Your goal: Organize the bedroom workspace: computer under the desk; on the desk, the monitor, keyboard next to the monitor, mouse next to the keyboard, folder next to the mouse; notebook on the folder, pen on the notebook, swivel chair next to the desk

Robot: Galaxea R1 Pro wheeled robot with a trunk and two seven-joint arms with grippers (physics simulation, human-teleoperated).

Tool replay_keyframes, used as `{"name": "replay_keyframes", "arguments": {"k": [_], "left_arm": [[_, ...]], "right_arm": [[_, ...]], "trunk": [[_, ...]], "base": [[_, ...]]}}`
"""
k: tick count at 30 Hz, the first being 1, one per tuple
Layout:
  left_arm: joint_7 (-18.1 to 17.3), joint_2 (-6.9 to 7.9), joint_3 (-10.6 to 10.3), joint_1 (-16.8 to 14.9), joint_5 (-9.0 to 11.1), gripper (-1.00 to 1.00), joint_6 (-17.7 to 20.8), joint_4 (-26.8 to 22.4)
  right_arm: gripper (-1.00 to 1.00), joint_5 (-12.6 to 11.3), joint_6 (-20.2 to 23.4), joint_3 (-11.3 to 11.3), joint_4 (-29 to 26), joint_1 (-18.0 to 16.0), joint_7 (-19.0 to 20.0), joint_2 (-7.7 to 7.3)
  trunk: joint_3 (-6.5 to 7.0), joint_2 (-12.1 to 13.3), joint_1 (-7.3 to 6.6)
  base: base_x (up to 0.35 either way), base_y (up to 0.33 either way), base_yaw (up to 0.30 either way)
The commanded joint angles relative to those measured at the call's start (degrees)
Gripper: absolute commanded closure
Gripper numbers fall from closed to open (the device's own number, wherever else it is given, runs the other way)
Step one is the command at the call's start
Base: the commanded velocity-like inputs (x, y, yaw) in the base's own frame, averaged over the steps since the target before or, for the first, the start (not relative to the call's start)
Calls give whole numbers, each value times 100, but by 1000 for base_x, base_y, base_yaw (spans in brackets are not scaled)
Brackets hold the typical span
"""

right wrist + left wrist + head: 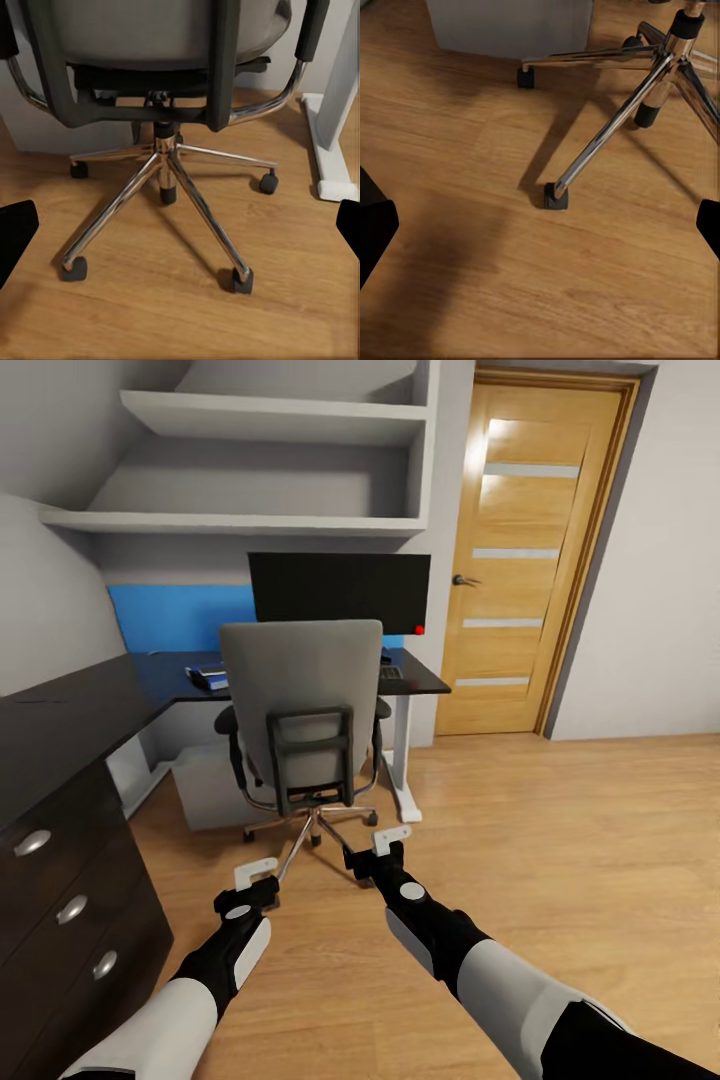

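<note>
The swivel chair [300, 700] stands at the desk [90, 705], its grey back toward me. Behind it the monitor [340, 588] sits on the black desktop. A strip of the keyboard [391, 672] peeks out right of the chair back. Left of the chair back, the blue folder [208, 678] lies on the desk. The pale computer [205, 788] rests on the floor under the desk. My left gripper [258, 875] and right gripper [390, 845] hover open and empty over the floor, just short of the chrome chair base [169, 169]. Mouse, notebook and pen are hidden.
A dark chest of drawers [60, 900] runs along the left. White shelves [280, 520] hang above the desk. A wooden door [530, 560] stands shut at the back right. Open wood floor [570, 830] spreads to the right. The desk's white leg [334, 142] stands right of the chair.
</note>
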Motion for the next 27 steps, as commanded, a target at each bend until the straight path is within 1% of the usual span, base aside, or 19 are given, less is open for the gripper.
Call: {"name": "replay_keyframes", "arguments": {"k": [1, 7, 11, 15, 16, 22, 27], "left_arm": [[20, 0, -7, -1, 44, -100, 2, -8], [27, -4, -5, -1, 46, -100, 2, -14], [28, -7, -5, -1, 46, -100, 2, -18], [29, -8, -5, -1, 46, -100, 2, -22], [29, -8, -5, -1, 46, -100, 4, -24], [38, -9, 4, -1, 46, -100, 12, -27], [37, -9, 4, -1, 47, -100, 19, -25]], "right_arm": [[-100, -54, -34, 49, 10, -9, -38, 0], [-100, -52, -34, 42, 12, -8, -40, 0], [-100, -48, -55, 41, 12, -8, -41, 0], [-100, -49, -143, 39, 14, -8, -37, 0], [-100, -48, -250, 40, 59, -8, -36, 0], [-100, -45, -318, 40, 82, -9, -33, 0], [-100, -45, -437, 38, 143, -9, -33, 0]], "trunk": [[17, -1, -5], [150, 7, -20], [222, 168, -108], [294, 328, -196], [312, 368, -218], [419, 609, -350], [509, 810, -460]], "base": [[-100, 0, 0], [-41, 0, 0], [-10, 0, 0], [-3, 0, 0], [0, 0, 0], [-2, 0, 0], [-252, 0, 0]]}}
